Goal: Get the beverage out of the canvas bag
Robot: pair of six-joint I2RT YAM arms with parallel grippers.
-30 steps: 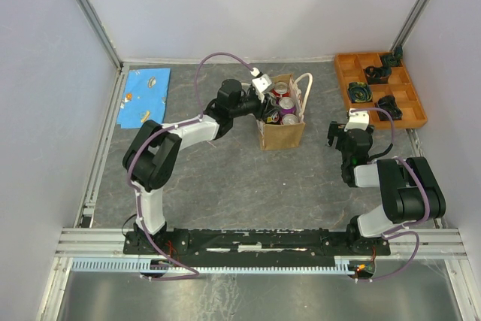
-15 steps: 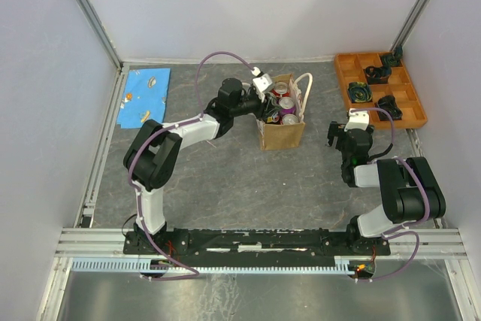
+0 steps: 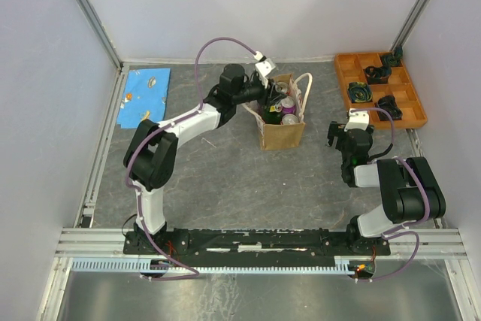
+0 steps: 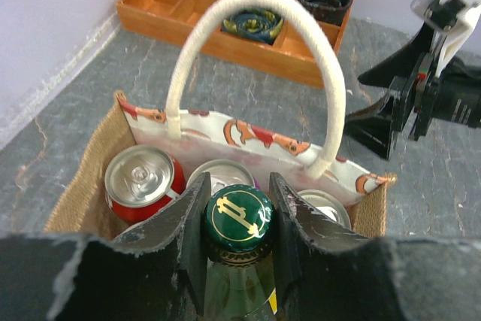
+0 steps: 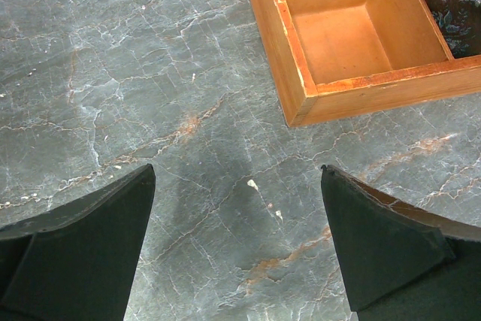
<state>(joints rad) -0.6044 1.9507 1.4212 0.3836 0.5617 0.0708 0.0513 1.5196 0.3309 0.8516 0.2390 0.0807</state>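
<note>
The tan canvas bag (image 3: 282, 135) stands upright mid-table with white rope handles (image 4: 256, 2). In the left wrist view its burlap side (image 4: 78, 189) holds a red can (image 4: 140, 177), two silver-topped cans (image 4: 328, 205), and a green glass bottle with a green-and-gold cap (image 4: 239, 216). My left gripper (image 4: 238, 187) is shut on the bottle's neck just under the cap, over the bag's near-left part (image 3: 268, 97). The bottle's body is partly hidden below. My right gripper (image 5: 237, 178) (image 3: 338, 136) is open and empty above bare table, right of the bag.
An orange compartment tray (image 3: 343, 74) with dark coiled items sits at the back right; its corner shows in the right wrist view (image 5: 279, 43). A blue patterned cloth (image 3: 144, 94) lies at the back left. Grey walls enclose the table.
My left wrist has risen and shifted toward the back with the bottle cap between its fingers. The bag and the right arm have not moved.
</note>
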